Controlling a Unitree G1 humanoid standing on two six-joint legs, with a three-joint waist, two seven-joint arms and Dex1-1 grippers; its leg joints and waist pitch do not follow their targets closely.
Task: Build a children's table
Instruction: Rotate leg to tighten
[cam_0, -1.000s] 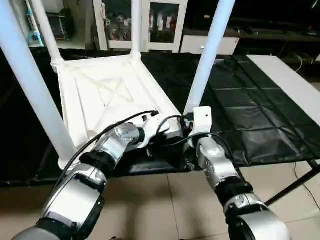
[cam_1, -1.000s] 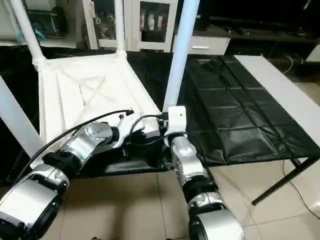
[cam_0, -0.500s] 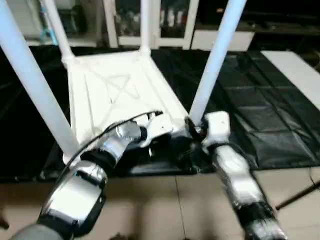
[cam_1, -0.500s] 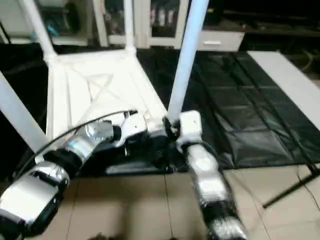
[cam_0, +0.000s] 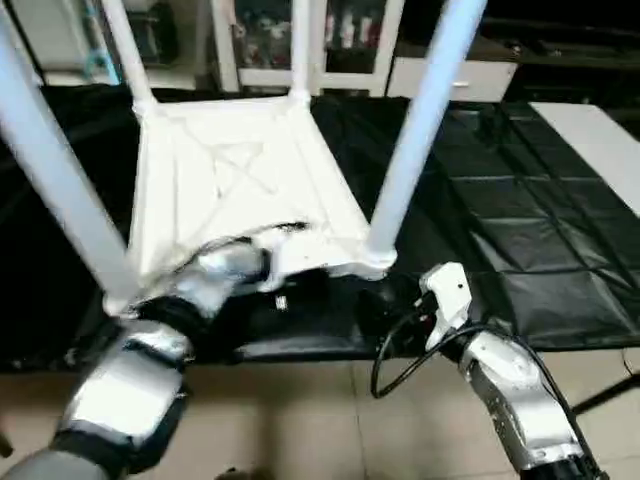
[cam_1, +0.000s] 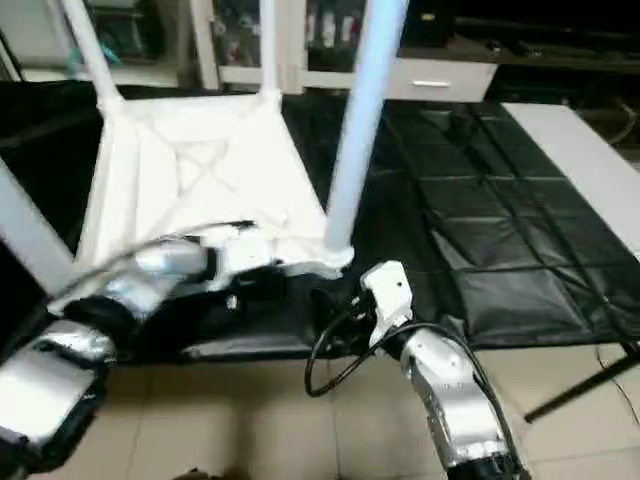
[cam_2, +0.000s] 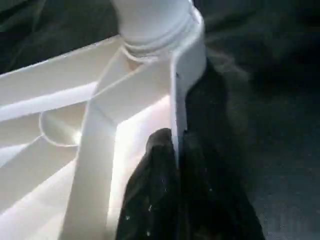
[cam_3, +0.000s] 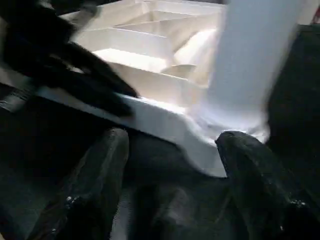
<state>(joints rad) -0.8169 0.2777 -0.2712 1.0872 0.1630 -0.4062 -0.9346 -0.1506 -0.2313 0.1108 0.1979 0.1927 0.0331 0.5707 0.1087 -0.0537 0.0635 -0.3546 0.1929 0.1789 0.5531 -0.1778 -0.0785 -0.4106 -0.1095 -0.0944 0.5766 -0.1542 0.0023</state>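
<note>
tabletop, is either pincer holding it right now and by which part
The left pincer grips the upturned tabletop by its near edge wall, close to the corner socket of the near right leg. The right pincer is open, holding nothing, just short of that corner.

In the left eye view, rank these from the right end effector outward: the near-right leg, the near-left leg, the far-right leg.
From the right end effector:
1. Near-right leg, just beyond it, at the tabletop's near right corner.
2. Near-left leg, across the near edge, on the left.
3. Far-right leg, at the back corner.
</note>
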